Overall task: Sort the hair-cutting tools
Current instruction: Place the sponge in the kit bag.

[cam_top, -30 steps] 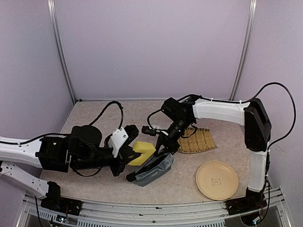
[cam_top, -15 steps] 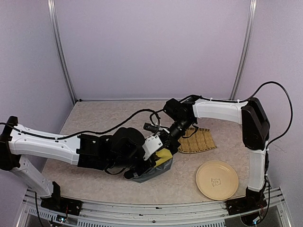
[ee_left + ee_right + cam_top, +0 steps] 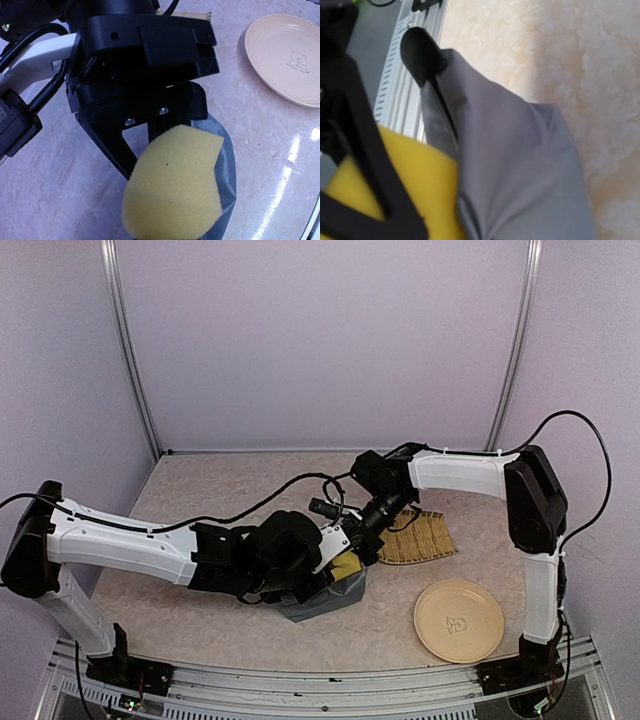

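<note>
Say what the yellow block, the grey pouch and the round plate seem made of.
The yellow block: soft foam, matte, finely pitted surface; a sponge. The grey pouch: thin fabric, likely synthetic, dull, folding in soft creases. The round plate: ceramic or melamine, cream, smooth with slight sheen; cannot tell which.

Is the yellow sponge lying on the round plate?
No, the yellow sponge is pinched in the left gripper over the grey pouch, well apart from the plate.

Porous matt foam: yellow block sponge. Smooth matt cloth: grey-blue zip pouch. Glossy, marbled: beige counter. Smooth glazed sheen: cream round plate.
</note>
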Controlling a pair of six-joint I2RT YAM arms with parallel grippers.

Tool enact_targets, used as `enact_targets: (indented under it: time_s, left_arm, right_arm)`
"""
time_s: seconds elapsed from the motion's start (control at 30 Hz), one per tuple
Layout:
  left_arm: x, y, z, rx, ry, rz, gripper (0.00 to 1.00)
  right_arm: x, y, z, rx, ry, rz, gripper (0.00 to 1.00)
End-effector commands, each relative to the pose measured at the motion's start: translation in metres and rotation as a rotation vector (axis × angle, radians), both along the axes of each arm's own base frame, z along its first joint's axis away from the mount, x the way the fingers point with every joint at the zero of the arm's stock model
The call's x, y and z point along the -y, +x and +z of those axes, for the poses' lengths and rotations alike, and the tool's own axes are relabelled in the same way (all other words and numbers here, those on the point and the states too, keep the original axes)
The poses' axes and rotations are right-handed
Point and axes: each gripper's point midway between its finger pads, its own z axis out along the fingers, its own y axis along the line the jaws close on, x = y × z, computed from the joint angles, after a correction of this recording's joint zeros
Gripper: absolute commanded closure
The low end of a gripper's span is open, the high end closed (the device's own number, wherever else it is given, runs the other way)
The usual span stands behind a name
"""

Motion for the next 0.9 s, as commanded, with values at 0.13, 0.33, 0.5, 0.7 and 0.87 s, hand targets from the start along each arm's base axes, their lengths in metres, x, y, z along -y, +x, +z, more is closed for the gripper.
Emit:
enact_targets:
  time_s: [0.13, 0.33, 0.5, 0.7, 0.87]
  left_arm:
    - [-0.027, 0.026, -0.031, 0.021, 0.158, 0.125, 1.0]
    - [-0.02, 0.008, -0.052, -0.006, 0.213, 0.044, 1.0]
    - [-0.025, 0.001, -0.047, 0.027, 0.224, 0.048, 1.0]
    - [-0.047, 0.026, -0.035, 0.087, 0.241, 0.198, 1.0]
    - [-0.052, 0.034, -0.054, 0.013, 0.285, 0.224, 1.0]
  right_arm:
    - [-0.005, -0.011, 0.017, -0.072, 0.072, 0.03, 1.0]
    - [-0.004, -0.004, 0.018, -0.074, 0.076, 0.009, 1.0]
    - [-0.003, -0.004, 0.015, -0.083, 0.072, 0.006, 1.0]
    - [-0.002, -0.007, 0.018, -0.096, 0.085, 0.015, 1.0]
    - [-0.002, -0.007, 0.017, -0.095, 0.08, 0.015, 1.0]
